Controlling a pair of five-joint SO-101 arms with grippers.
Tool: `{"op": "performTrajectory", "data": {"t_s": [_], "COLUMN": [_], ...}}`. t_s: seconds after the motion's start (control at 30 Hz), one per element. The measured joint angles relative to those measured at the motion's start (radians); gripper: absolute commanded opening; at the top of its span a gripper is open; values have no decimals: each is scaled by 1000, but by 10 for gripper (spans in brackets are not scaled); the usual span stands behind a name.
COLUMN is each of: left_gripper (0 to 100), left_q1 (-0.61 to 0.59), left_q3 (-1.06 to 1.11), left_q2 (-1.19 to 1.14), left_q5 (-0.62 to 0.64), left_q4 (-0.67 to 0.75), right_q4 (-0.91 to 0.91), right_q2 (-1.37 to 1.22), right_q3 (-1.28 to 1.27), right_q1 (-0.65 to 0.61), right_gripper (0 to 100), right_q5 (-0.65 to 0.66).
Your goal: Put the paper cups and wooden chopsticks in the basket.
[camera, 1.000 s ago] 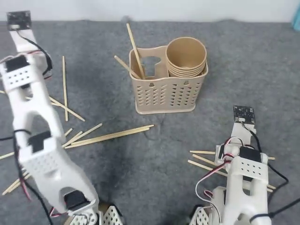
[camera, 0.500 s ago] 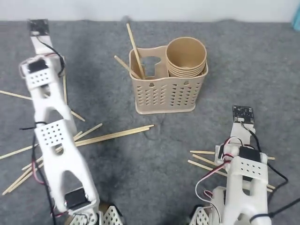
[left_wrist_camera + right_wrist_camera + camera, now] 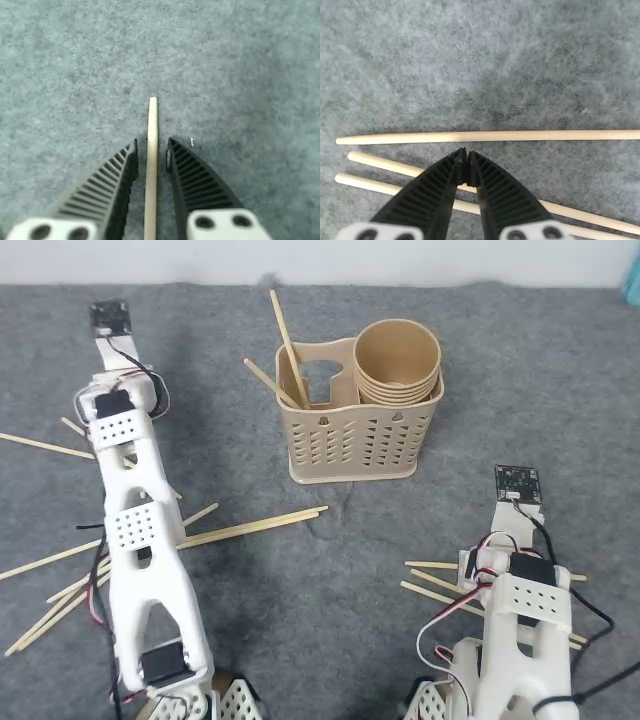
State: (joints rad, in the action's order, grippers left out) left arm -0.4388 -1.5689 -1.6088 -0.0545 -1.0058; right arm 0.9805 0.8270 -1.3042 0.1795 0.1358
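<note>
Grey carpet (image 3: 530,390) under everything. Beige basket (image 3: 350,445) stands upright at far middle. Stacked cups (image 3: 398,360) sit in its right compartment, and two chopsticks (image 3: 285,335) lean out of the left one.

On the far-left side the left arm (image 3: 130,500) is stretched out, apart from the basket. Its left gripper (image 3: 152,145) is low over the carpet, fingers parted with a single stick (image 3: 152,115) lying between them. There is a thin gap on either side, so it's not clamped. Other loose sticks (image 3: 250,527) lie scattered beside that arm.

Near-right, the right arm (image 3: 525,610) is well apart from the basket. The right gripper (image 3: 466,152) has its tips pressed together, holding nothing, just above three floor sticks (image 3: 485,136) lying on the carpet.
</note>
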Motion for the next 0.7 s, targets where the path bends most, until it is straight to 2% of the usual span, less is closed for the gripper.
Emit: {"op": "performTrajectory", "data": {"t_s": [0.13,0.27,0.57,0.7], "left_gripper": [85,7,13,12], "left_q1": [0,-3,-5,-6], "left_q3": [-8,-43,-89,-87], "left_q2": [-6,-8,97,173], "left_q5": [0,2,5,64], "left_q4": [2,-72,-503,-689], "right_q4": [0,0,0,0], "right_q2": [0,0,0,0], "right_q3": [0,0,0,0], "right_q1": [0,0,0,0], "right_gripper": [8,8,8,8], "right_q5": [0,0,0,0]}}
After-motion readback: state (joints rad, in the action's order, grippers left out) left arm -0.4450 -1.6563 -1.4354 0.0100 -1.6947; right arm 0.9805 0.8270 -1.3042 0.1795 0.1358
